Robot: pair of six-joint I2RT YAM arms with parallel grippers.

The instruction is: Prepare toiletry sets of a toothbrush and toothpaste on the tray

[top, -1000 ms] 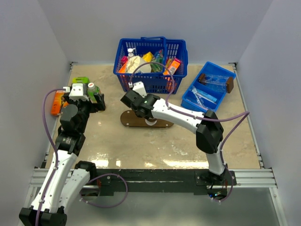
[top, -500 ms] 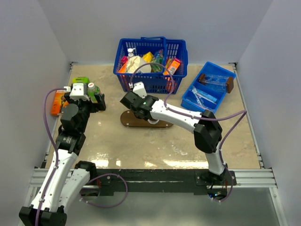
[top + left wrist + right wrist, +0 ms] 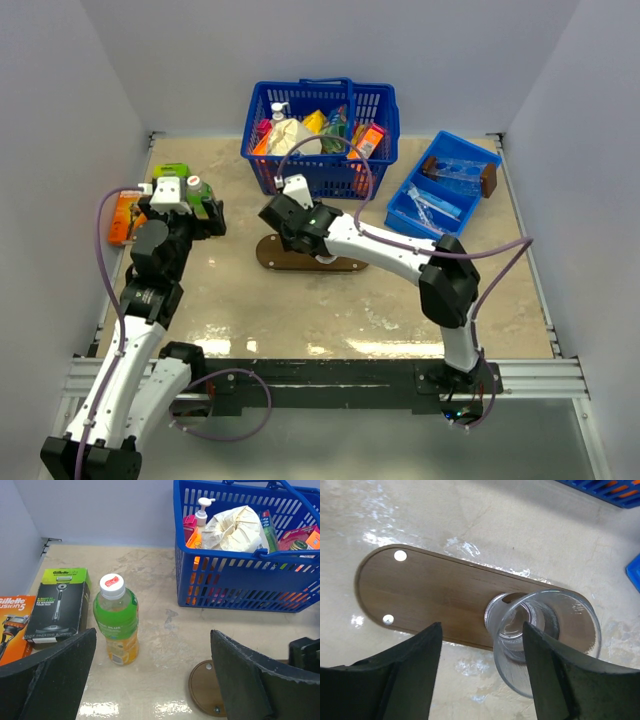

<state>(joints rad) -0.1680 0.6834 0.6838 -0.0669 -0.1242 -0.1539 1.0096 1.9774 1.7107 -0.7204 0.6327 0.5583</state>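
The dark brown oval tray (image 3: 275, 255) lies in front of the basket, its wood filling the right wrist view (image 3: 430, 595); one rounded end shows in the left wrist view (image 3: 207, 690). A clear glass cup (image 3: 545, 630) stands upright on the tray's right half. My right gripper (image 3: 481, 627) hovers open above the tray, one finger (image 3: 555, 675) overlapping the cup's rim, nothing gripped. Slim pale wrapped items (image 3: 435, 207) lie in the blue bin; I cannot single out the toothbrush or toothpaste. My left gripper (image 3: 152, 632) stands wide open and empty at the left (image 3: 205, 215).
A blue basket (image 3: 320, 140) full of goods stands behind the tray. The blue bin (image 3: 445, 185) sits at the back right. A green-and-orange bottle (image 3: 116, 620) and two razor boxes (image 3: 57, 602) stand at the left, near the left gripper.
The right gripper's jaws have spread from nearly shut to open, letting go of the glass cup, which stays standing on the tray. The left arm has not moved.
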